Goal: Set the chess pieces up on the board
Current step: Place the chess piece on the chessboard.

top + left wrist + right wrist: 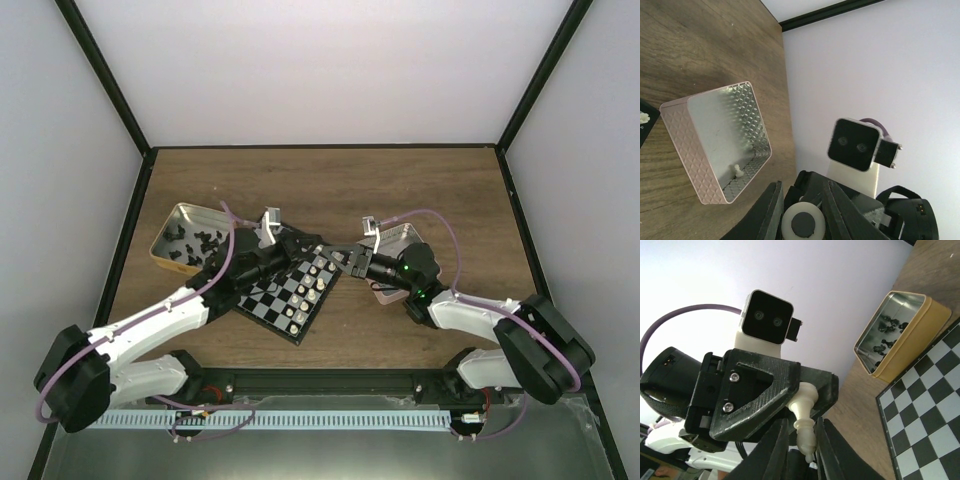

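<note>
Chess piece [804, 412], cream: your left hand [801, 200] was clamped on its base. Fingers of your right hand [802, 425] flanked its tip; you could not confirm a grip.

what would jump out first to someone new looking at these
The left gripper and right gripper meet above the board, the left clamped on and the right's fingers flanking one cream-white piece in mid-air. To the board's left, a gold tin holds black pieces; to its right, a pink tray holds just one white piece.
</note>
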### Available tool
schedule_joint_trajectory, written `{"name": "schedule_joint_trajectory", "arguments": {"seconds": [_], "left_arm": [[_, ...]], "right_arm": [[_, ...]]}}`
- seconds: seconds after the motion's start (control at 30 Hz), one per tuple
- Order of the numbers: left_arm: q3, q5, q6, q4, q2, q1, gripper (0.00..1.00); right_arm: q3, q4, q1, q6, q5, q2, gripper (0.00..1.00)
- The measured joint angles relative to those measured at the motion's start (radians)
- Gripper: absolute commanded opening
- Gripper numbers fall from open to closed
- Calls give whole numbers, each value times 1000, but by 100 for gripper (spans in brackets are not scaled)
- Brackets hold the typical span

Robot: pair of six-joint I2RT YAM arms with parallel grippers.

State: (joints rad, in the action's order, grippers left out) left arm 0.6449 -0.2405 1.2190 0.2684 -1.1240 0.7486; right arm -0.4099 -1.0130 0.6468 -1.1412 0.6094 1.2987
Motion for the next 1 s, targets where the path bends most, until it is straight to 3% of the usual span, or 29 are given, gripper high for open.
{"name": "schedule_joint_trajectory", "arguments": {"seconds": [0.13, 0.27, 0.33, 0.5, 0.73, 1.0], "left_arm": [[-3, 0, 5, 23, -4, 0, 15], [-10, 0, 5, 31, -8, 0, 23], [-18, 4, 5, 35, -8, 0, 30], [-40, 8, -10, 26, -8, -3, 61], [-51, 75, -111, -137, 76, -40, 70], [-20, 332, -338, -449, 304, -65, 76]], "right_arm": [[0, 2, 0, -13, -5, 1, 2], [-5, 35, 0, -14, -10, -6, 1], [-15, 80, 1, -7, -9, -15, 1], [-64, 236, 3, 26, -32, -43, 1], [-245, 719, 4, 185, -126, -43, 1], [-447, 1267, 4, 402, -273, 94, 1]]}}
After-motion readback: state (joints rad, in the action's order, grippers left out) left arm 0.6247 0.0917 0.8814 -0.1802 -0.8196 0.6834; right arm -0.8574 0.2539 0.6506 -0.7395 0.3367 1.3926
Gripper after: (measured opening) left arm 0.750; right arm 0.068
